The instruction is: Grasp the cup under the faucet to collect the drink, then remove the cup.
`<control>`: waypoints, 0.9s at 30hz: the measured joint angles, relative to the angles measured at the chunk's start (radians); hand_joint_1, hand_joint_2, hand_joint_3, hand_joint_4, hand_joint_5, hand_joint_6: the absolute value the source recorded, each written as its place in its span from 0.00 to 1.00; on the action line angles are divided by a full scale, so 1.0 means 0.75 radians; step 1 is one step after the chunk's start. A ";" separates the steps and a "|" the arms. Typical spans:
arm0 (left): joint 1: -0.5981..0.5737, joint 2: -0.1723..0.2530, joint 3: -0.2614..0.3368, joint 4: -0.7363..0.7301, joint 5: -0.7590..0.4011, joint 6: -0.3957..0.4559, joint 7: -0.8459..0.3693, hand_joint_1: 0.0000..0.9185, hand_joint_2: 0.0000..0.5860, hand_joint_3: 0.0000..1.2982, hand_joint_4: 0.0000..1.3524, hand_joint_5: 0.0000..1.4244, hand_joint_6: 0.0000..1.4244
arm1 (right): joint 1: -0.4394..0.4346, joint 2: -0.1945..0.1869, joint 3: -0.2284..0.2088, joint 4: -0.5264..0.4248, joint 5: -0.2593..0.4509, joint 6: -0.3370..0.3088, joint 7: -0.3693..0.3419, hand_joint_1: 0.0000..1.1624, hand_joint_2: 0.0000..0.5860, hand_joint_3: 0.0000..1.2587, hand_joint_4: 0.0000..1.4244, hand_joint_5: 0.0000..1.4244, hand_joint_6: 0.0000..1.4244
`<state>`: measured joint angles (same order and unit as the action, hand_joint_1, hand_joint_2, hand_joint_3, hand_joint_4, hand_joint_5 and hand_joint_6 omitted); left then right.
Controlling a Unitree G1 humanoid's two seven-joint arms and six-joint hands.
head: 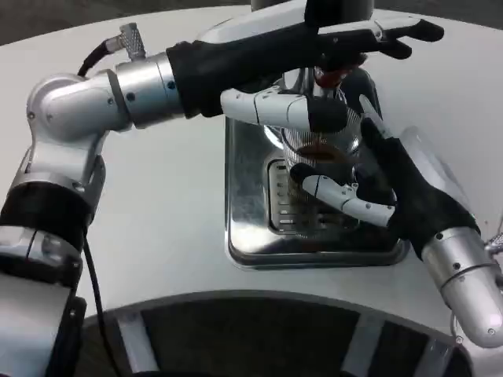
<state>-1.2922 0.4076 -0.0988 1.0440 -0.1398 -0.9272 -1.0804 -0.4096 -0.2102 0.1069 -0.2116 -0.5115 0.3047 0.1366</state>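
the right hand [385,184] is open by a clear cup [322,157] holding some dark brown drink, over the steel drip tray [251,196].

A round white table [181,204] carries a shiny rectangular steel drip tray [247,196] near its middle. On the tray's slotted grille stands a clear glass cup [318,169] holding a little brown drink.

Colours at the drip tray

A clear cup [318,153] holding brown drink is seen; the tray [251,204] is silver, the table [173,220] white.
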 measured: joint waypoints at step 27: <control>0.024 0.018 0.003 -0.043 -0.005 0.006 0.000 0.00 0.16 0.07 0.01 0.07 0.00 | -0.005 0.005 0.030 0.007 0.003 0.004 -0.021 0.35 0.30 0.00 0.00 0.00 0.00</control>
<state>-1.2745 0.4208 -0.0967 1.0114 -0.1437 -0.9229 -1.0804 -0.4133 -0.2063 0.1294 -0.2065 -0.5095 0.3077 0.1209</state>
